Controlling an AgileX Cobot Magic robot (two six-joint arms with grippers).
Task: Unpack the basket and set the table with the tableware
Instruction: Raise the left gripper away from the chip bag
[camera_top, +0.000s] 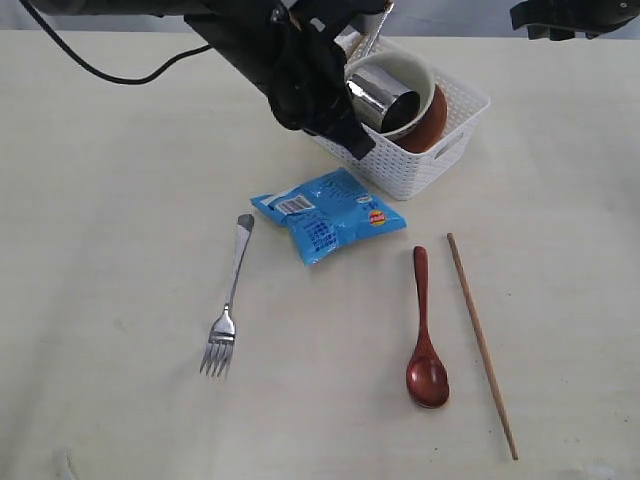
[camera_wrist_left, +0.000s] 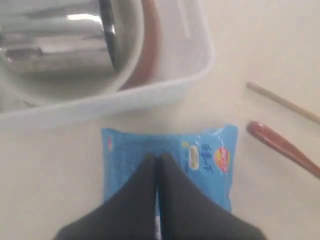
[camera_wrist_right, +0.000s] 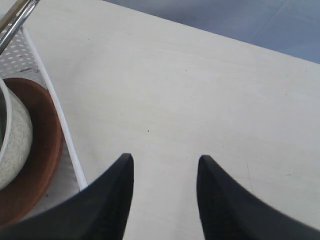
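Toward one o'clock on the pale worktop (camera_top: 120, 200) in the exterior view, a white basket (camera_top: 440, 160), not yet emptied. Inside it a cream bowl (camera_top: 412, 72) tipped on its side, a shiny cup (camera_top: 385, 100) lying in the bowl's mouth, and a brown plate (camera_top: 432, 122) wedged between bowl and basket wall at the bowl's four o'clock. At the basket's far end a thin steel handle (camera_wrist_right: 17, 23) sticking up over the rim; which piece of cutlery, impossible to tell. Just off the basket's seven o'clock corner, near the middle of the worktop, a blue packet (camera_top: 330, 215) lying flat. Well out at eight o'clock from the packet, a fork (camera_top: 230, 300), prongs toward six. At five o'clock from the packet, a red-brown spoon (camera_top: 424, 330), scoop end toward six, and just beside it at three o'clock, apart from it, a single chopstick (camera_top: 482, 345). Left hand (camera_wrist_left: 158, 162) with fingers pressed together, pinching nothing, hanging over the packet close to the basket's near wall. Right hand (camera_wrist_right: 165, 162) spread and empty, above bare worktop beside the basket's outer wall.
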